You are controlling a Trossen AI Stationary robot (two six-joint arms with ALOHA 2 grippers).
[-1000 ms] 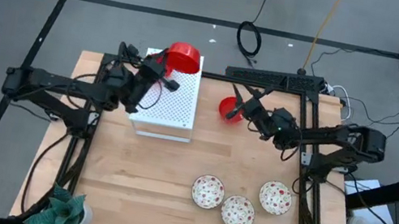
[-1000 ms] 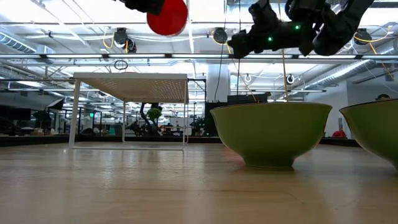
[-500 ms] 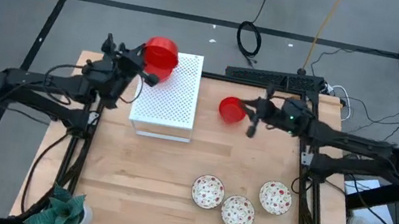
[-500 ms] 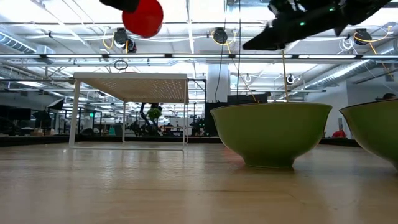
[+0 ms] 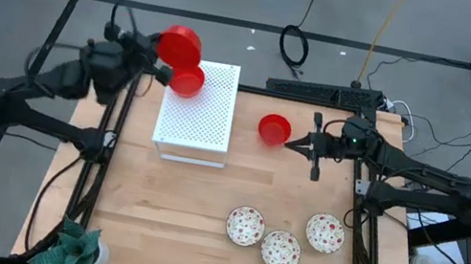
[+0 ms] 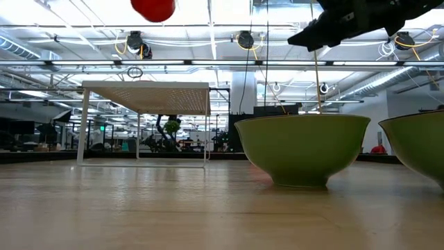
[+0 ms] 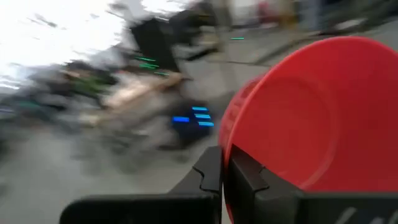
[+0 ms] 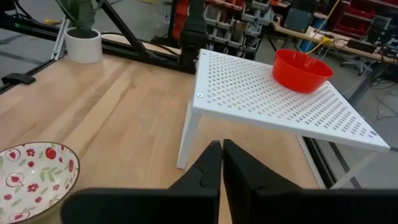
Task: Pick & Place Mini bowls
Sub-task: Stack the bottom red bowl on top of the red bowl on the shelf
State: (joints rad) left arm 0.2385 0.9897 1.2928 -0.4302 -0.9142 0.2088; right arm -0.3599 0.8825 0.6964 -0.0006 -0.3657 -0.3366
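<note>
Table [image 5: 161,226]: pale wooden top in a dark metal frame, seen whole from above.

Left arm [image 5: 37,97]: dark, jointed, reaching from the table's left side up past the far left corner.

Right arm [image 5: 422,175]: dark, jointed, lying across the far right part of the table and pointing left.

Perforated board [image 5: 197,115]: white, rectangular, raised on legs, standing on the far left half of the table; also clear in the right wrist view [image 8: 280,102].

Left gripper [image 7: 221,177]: held high above the board's far left corner, fingers clamped tight on the rim of a red bowl [image 5: 179,45], which hangs in the air tilted on its side, off the board.

Right gripper [image 5: 303,148]: fingers pressed fully together, holding nothing, hovering just right of the red bowl on the table.

Second red bowl [image 5: 187,81]: upright on the board, near its far left corner.

Third red bowl [image 5: 273,128]: upright on the table top, between the board and the right gripper, apart from both.

Patterned bowls: three, white with red speckles inside, grouped on the near right part of the table; left one [image 5: 245,226], middle one [image 5: 281,251] nearest the front edge, right one [image 5: 325,232]. The left and middle ones sit almost touching.

Potted plant [image 5: 74,249]: green leaves, at the near left corner.
</note>
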